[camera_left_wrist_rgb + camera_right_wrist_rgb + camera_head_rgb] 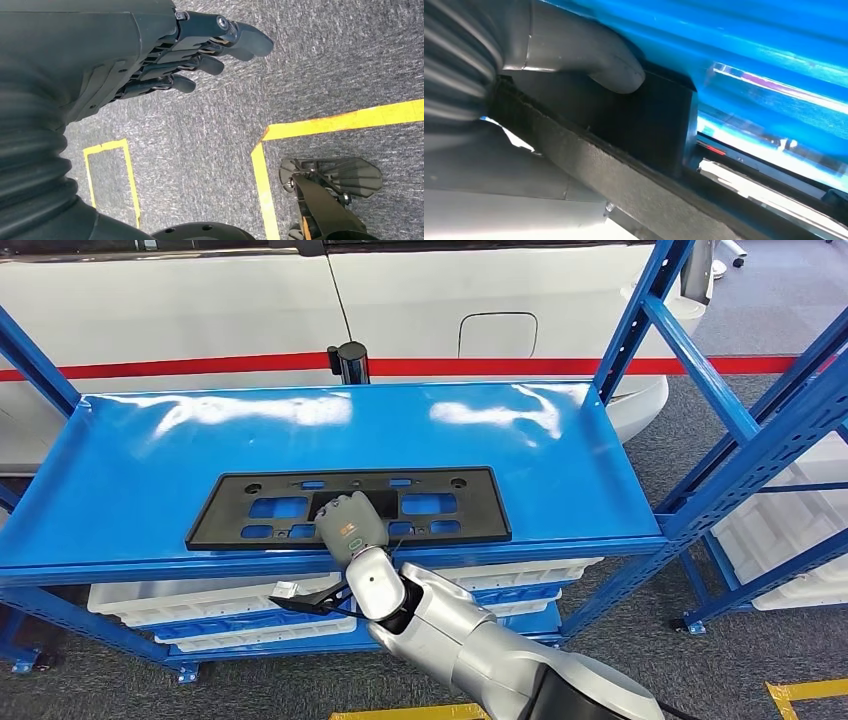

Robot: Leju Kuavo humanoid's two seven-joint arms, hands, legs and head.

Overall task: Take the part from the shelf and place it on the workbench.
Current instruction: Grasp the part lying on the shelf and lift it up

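A flat black plastic part (350, 505) with several rectangular cut-outs is seen lying on the blue shelf (140, 470), close to its front edge and roughly centred. The right hand (350, 527) is laid over the middle of the part's near edge, with the silver arm reaching up from below. In the right wrist view the thick grey thumb (609, 65) is pressed against the dark part (644, 125), so the part appears to be gripped at its edge. The left hand (200, 50) is seen hanging over grey carpet (200, 150) marked with yellow tape (345, 120), its fingers spread and nothing held. White trays (200, 600) are stacked on the level below.
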